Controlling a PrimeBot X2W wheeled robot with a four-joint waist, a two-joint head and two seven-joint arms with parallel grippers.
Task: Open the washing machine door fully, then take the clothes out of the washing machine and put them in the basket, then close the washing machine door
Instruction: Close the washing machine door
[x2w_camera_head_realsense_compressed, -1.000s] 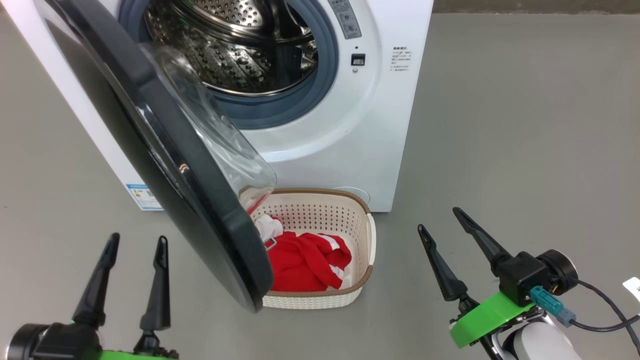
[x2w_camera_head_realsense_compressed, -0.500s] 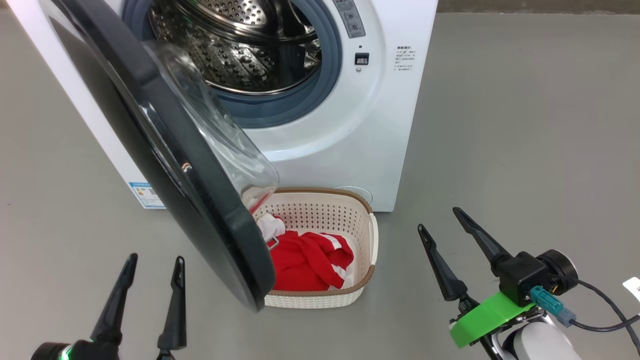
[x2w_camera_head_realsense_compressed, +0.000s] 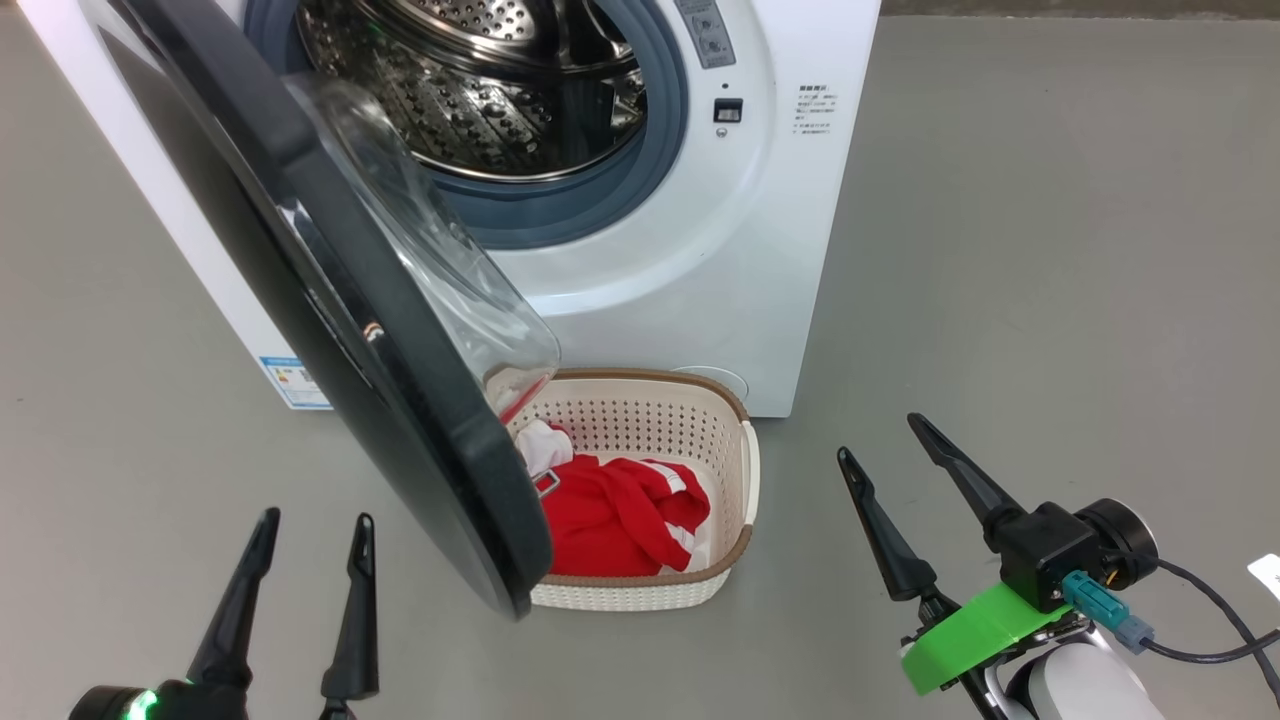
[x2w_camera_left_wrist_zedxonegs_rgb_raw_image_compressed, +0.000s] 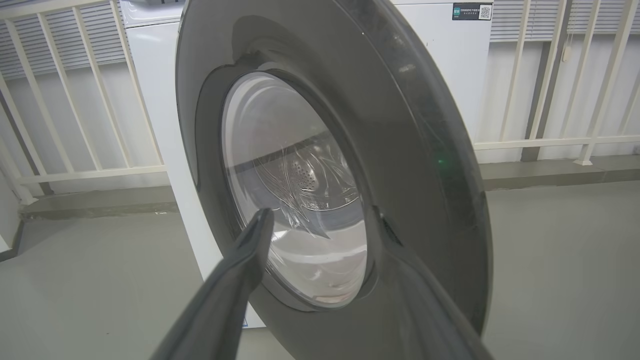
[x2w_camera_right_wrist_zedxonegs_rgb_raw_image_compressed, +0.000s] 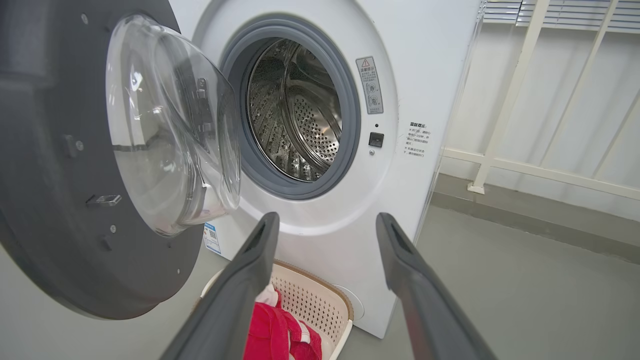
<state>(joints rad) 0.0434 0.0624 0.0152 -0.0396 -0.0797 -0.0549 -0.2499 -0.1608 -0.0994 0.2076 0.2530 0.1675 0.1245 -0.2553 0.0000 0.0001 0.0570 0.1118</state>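
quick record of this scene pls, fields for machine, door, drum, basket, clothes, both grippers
washing machine: white front-loader on the floor
washing machine door: open, swung out to the robot's left
drum: nothing in the part that shows
basket: on the floor before the machine, partly behind the door
clothes: red and white, in the basket
left gripper: open, empty, facing the door's outer side
right gripper: open, empty, right of the basket
left to do: close the door

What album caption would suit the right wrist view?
Open right gripper before the washing machine, its door swung open, red clothes lying in the basket.
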